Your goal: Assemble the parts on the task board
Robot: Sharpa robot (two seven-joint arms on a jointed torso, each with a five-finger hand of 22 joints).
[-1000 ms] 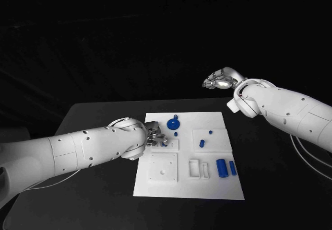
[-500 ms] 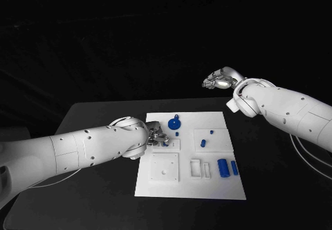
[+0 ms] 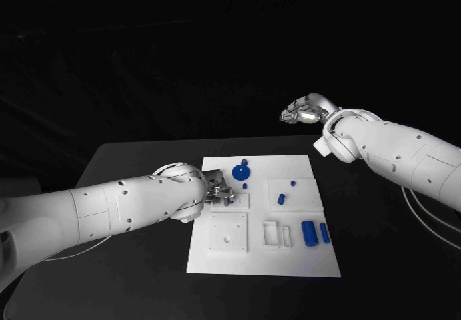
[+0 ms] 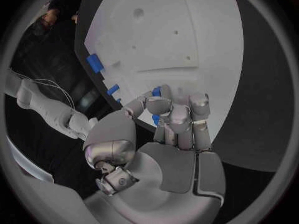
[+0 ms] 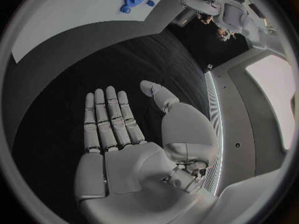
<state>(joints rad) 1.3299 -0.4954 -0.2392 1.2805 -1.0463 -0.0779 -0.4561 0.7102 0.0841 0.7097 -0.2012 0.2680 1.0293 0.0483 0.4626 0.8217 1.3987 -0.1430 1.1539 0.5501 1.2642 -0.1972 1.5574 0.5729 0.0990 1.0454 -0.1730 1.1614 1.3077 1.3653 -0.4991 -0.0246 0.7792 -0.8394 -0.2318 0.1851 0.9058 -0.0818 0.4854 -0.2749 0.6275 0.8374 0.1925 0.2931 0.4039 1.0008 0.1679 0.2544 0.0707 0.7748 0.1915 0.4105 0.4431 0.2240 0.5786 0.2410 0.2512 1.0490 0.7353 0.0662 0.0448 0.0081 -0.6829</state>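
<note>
1. I see a black table (image 3: 125, 160), matte top, with the far edge and the far left corner visible from the head camera. The near part runs out of the bottom of the picture.
2. The same table top shows as a dark band on the left wrist cam (image 4: 261, 84) and on the right wrist cam (image 5: 74, 59).
3. Behind the table is a black backdrop (image 3: 192, 67). I can make out faint folds, nothing more.
4. Thin white cables (image 3: 430, 212) loop over the table's right side.
5. One more pale cable (image 3: 72, 251) lies on the left side, partly hidden.

Small blue part (image 4: 156, 91) mostly hidden behind left hand (image 4: 171, 117) fingers.
</note>
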